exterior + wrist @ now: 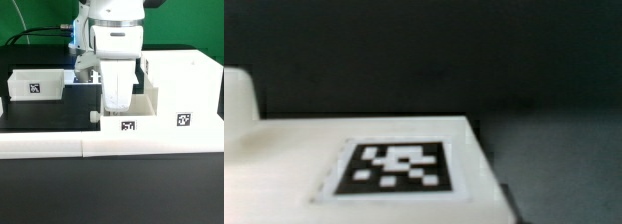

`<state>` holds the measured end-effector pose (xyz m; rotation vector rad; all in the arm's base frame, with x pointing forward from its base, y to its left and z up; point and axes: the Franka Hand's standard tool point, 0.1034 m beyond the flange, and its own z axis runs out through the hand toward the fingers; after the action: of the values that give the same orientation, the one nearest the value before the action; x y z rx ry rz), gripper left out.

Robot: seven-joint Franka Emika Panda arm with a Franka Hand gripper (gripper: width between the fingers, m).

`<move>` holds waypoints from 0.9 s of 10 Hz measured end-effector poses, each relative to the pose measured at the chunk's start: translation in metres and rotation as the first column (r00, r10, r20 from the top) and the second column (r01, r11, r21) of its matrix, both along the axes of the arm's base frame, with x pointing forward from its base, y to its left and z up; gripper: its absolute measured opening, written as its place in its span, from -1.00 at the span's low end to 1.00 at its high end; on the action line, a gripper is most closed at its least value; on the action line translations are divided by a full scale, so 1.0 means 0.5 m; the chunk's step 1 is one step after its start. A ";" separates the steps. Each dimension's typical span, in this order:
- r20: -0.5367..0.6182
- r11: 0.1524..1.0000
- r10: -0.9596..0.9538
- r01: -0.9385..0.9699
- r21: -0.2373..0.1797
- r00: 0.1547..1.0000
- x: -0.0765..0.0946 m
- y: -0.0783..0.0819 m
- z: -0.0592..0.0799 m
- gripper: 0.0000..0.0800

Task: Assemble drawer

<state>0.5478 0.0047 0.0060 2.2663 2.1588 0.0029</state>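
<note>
I'm hanging straight down over the middle of the scene, and my gripper (117, 100) is sunk into the middle tray (145, 118). That tray sits open-top on the black table (40, 115), pressed up against the tall case (185, 85) on the exterior view's right.

The exterior view gives me the whole layout. The case stands upright with 1 square tag (183, 120) low on its front face. The middle tray shows its own tag (128, 125) on the front wall, right below my fingers. A 2nd tray, the left tray (20, 88), sits well apart on the exterior view's left, also open-top, with a tag (35, 88) facing the camera. Along the front runs the long white border rail (60, 148), just ahead of the middle tray and the case.

What that view won't give me is my fingers. They read as 1 white block against white plastic, so I cannot tell whether they are apart, together, or clamped on a wall.

The wrist view is the opposite: no layout at all, just a close, blurred look at a flat white face (295, 150) carrying 1 black-and-white tag (397, 167), with dark ground beyond it. A pale rounded shape (237, 95) pokes in at the picture's edge, too soft to identify. My fingertips don't show clearly here either.
</note>
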 end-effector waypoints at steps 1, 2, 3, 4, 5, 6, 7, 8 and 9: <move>0.000 1.000 0.000 0.000 0.000 1.000 0.000 0.001 0.000 -0.89; 0.000 1.000 -0.002 0.002 0.000 1.000 0.000 0.002 0.000 -0.89; 0.000 1.000 -0.004 0.004 0.000 1.000 0.000 0.001 0.000 -0.89; 0.000 1.000 -0.004 0.004 0.000 1.000 0.000 0.000 0.000 -0.89; 0.000 1.000 -0.004 0.004 0.000 1.000 0.000 0.000 0.000 -0.89; 0.000 1.000 0.003 -0.003 0.000 1.000 0.000 0.000 0.000 -0.89; 0.000 1.000 0.006 -0.006 -0.001 1.000 0.000 0.000 0.000 -0.89; 0.001 1.000 0.016 -0.016 -0.001 1.000 0.000 -0.001 0.000 -0.89; 0.002 0.999 0.033 -0.033 -0.002 0.999 0.000 -0.006 0.000 -0.89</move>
<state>0.5479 0.0016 0.0059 2.2287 2.1938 0.0031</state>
